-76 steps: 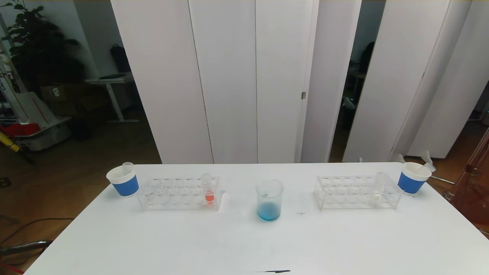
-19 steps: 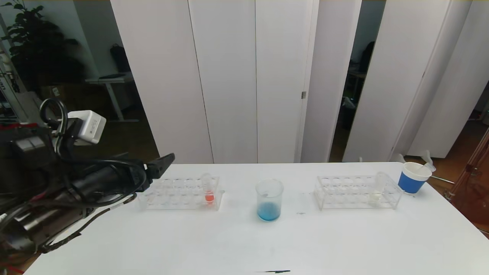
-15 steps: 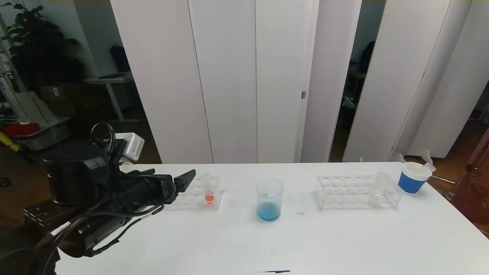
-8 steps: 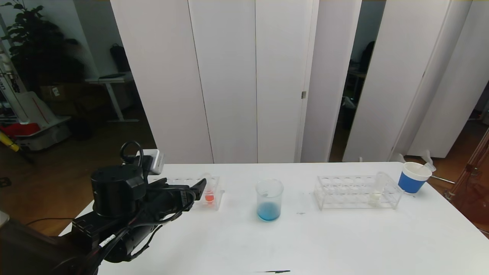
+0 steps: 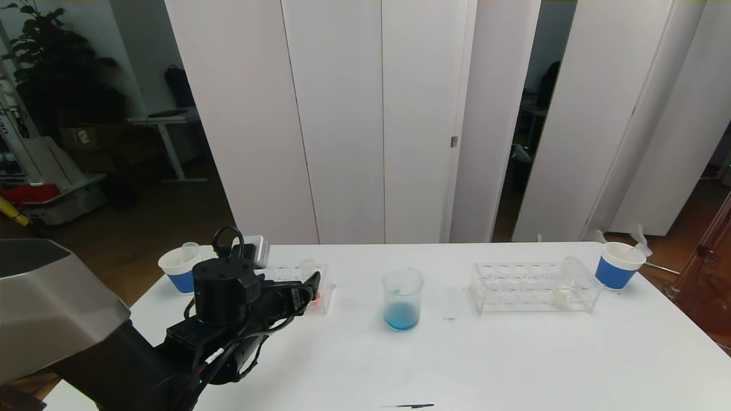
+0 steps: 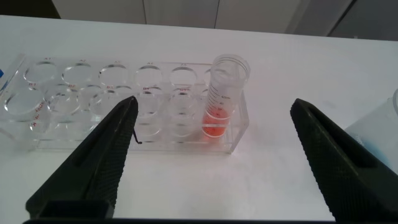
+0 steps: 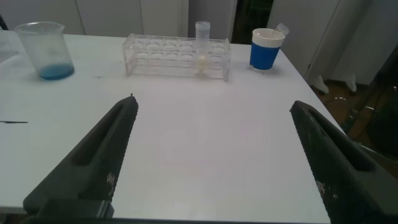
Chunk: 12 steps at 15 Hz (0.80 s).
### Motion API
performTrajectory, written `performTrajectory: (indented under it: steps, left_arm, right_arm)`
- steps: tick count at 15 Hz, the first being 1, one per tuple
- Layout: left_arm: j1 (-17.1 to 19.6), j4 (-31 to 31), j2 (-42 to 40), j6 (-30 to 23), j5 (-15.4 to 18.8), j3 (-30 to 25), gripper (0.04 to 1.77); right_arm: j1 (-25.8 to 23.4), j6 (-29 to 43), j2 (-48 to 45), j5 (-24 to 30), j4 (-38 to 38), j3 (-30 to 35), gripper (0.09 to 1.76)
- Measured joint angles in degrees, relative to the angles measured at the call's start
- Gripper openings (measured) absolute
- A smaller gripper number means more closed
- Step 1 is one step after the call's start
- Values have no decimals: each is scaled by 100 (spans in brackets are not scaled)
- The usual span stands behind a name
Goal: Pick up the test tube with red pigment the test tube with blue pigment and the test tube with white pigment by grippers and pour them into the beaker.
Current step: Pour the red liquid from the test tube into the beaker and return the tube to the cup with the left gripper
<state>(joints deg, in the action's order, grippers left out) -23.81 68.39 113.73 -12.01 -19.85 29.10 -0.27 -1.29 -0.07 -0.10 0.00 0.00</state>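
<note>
Fingers of the left gripper [image 6: 211,155] are spread fully apart and nothing is held between them; the gap is aimed at the red tube [image 6: 224,93], which stands upright in the end slot of the left rack [image 6: 93,102]. No contact between the fingers and the tube or rack can be seen. In the head view, the left gripper [image 5: 311,285] is seen low over the table [image 5: 514,365], just beside the left rack [image 5: 285,274], with the red tube [image 5: 311,282] partly hidden behind a fingertip.

The right gripper [image 7: 211,155] is likewise held wide open and empty, above bare tabletop near the robot's side; it is not seen in the head view.

The beaker [image 5: 402,298] stands at mid-table, between the two racks, with blue liquid in its bottom. The white tube [image 5: 565,281] stands upright near the far right end of the right rack [image 5: 514,288]. A blue-and-white cup [image 5: 617,265] is placed just beyond that rack, and another cup [image 5: 177,267] sits at the table's left edge, with an empty tube [image 5: 190,251] standing in it.
</note>
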Motion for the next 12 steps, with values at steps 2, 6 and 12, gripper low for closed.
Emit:
performTrajectory:
  steps: [2,6,12]
  left_arm:
    - [6,230,271,-22,-105,124,175]
    - [27,423,791,-20,-341,566,175]
    - [88,895,1493,46,-705,1026,175]
  right_arm:
    - [0,0,0,0,0,0,175]
    - [0,0,0,0,0,0,175]
    - [2,0,0,0,0,0,175]
